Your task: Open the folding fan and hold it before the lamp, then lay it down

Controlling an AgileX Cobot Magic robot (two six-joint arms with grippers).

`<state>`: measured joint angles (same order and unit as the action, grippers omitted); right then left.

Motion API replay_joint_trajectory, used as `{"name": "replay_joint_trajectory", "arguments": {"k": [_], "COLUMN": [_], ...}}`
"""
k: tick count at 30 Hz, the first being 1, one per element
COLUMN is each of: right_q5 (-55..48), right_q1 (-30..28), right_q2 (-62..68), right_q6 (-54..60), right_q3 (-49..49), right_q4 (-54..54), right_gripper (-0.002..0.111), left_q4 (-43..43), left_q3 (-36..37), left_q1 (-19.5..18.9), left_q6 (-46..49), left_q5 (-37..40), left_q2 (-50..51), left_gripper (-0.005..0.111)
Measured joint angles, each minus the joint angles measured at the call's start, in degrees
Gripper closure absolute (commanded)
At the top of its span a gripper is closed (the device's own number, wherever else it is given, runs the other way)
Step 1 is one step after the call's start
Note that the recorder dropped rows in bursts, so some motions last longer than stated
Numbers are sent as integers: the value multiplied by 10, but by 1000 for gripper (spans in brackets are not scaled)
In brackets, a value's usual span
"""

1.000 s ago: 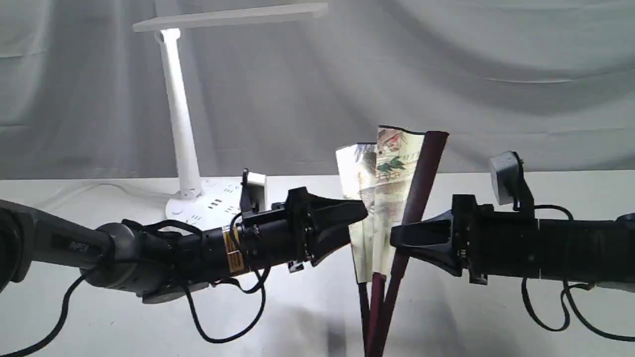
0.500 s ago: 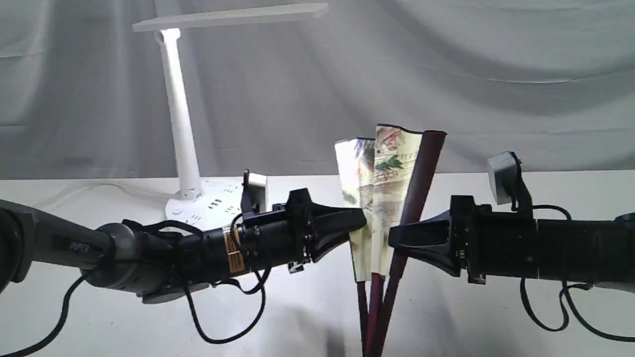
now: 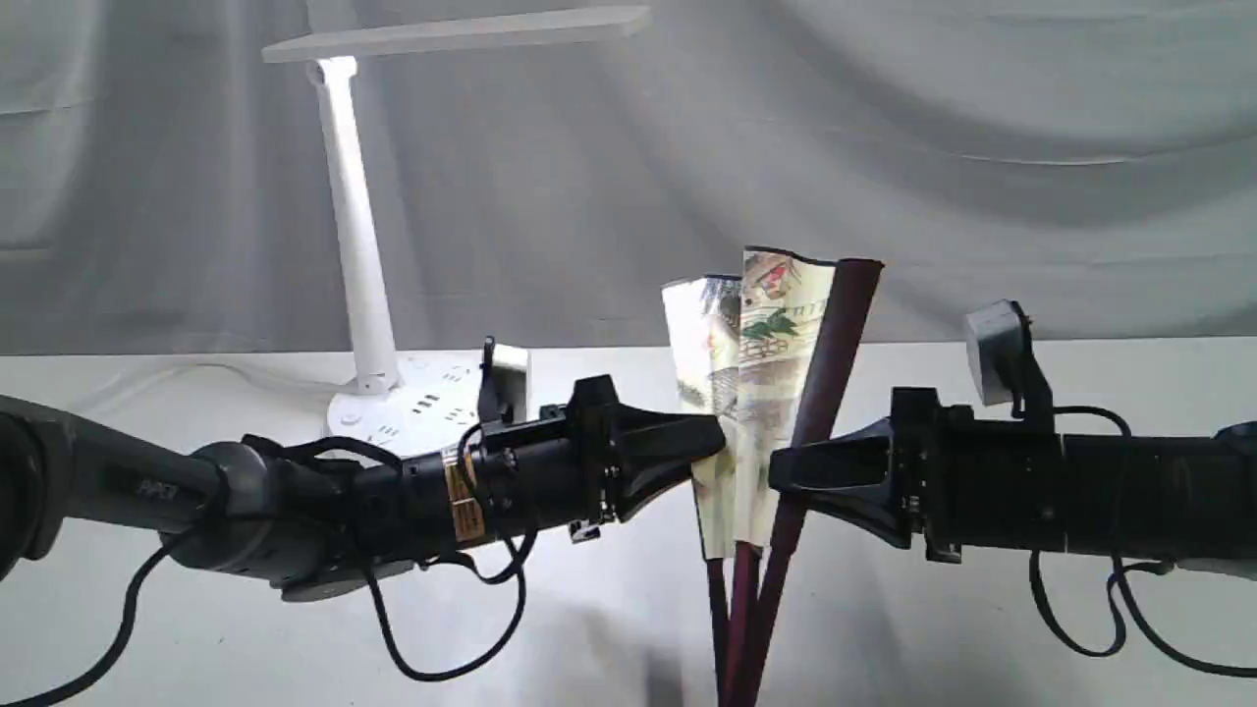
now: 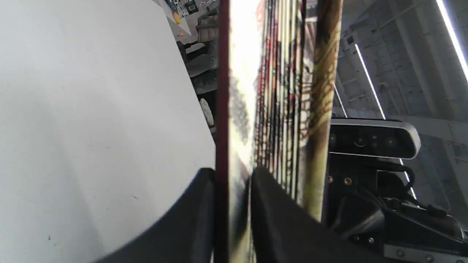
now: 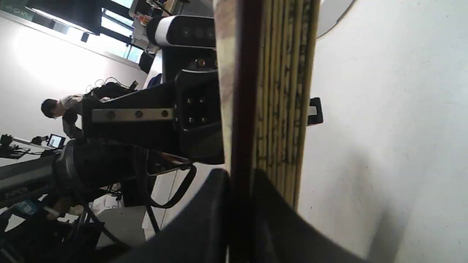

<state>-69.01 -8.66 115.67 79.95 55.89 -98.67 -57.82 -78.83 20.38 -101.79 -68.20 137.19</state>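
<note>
Comparing with half a second ago, the fan (image 3: 776, 373) and both hands sit almost unchanged; against the frame one second back, the fan has shifted slightly left. The left hand (image 3: 712, 437) is closed on the fan's left outer fold, with its fingers pressed to either side of the edge stick. The right hand (image 3: 781, 471) pinches the maroon guard stick on the right. The fan stands upright between them, only partly spread, ribs pointing down over the desk (image 3: 982, 628), well right of the lamp (image 3: 358, 245) stem.
</note>
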Motion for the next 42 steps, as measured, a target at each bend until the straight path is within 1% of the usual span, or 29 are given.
{"name": "replay_joint_trajectory", "arguments": {"k": [2,6,8,15,17,19,21,23,24,30,32,42], "right_q5": [0,0,0,0,0,0,0,0,0,0,-3,-10], "right_q1": [0,0,0,0,0,0,0,0,0,0,0,0], "right_q2": [0,0,0,0,0,0,0,0,0,0,0,31], "right_q6": [0,0,0,0,0,0,0,0,1,4,4,-9], "right_q3": [0,0,0,0,0,0,0,0,0,10,21,99], "right_q4": [0,1,5,9,10,10,10,10,8,-6,-12,-18], "right_gripper": [108,108,108,108,108,108,108,108,108,108,108,108], "left_q4": [0,0,0,0,0,0,0,2,5,49,76,159], "left_q3": [0,0,0,0,0,0,0,0,0,0,0,0], "left_q1": [0,0,0,0,0,0,0,0,0,1,1,1], "left_q6": [0,0,0,0,0,0,0,0,-1,-2,-2,-3], "left_q5": [0,0,0,17,21,22,22,22,22,-8,-11,-11], "left_q2": [0,0,0,0,0,0,0,0,0,0,0,0], "left_gripper": [88,76,73,73,76,82,91,103,106,107,107,107]}}
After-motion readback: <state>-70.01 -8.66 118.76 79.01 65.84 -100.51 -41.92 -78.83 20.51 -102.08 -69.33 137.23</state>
